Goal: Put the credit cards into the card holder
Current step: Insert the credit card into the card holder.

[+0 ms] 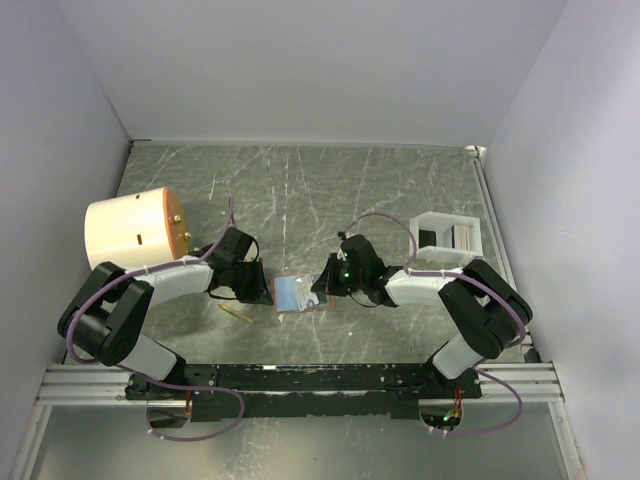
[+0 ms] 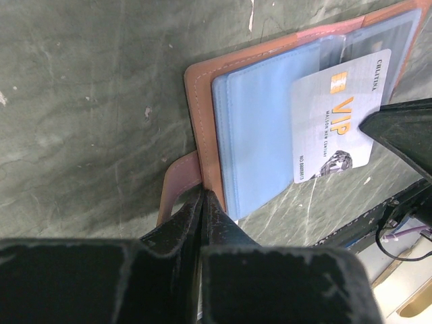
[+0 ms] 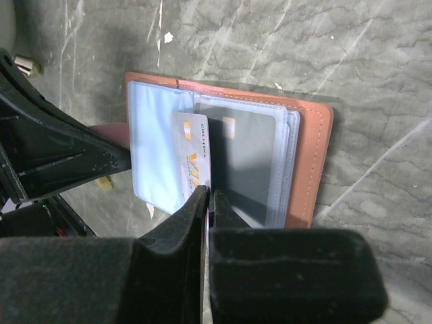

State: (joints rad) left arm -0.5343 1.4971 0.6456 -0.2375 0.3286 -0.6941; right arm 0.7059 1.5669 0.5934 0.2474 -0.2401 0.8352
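The card holder lies open on the table between both grippers, tan-brown leather with pale blue and clear sleeves. My left gripper is shut on the holder's left leather edge, beside its snap tab. A whitish credit card printed "VIP" lies across the sleeves, its far end at the clear pocket. My right gripper is shut on that card's near edge. In the top view the left gripper and right gripper flank the holder. More credit cards stand in a white tray.
The white tray sits at the right, behind the right arm. A big cream cylinder stands at the left. A small gold object lies near the left arm. Black rails run along the near edge.
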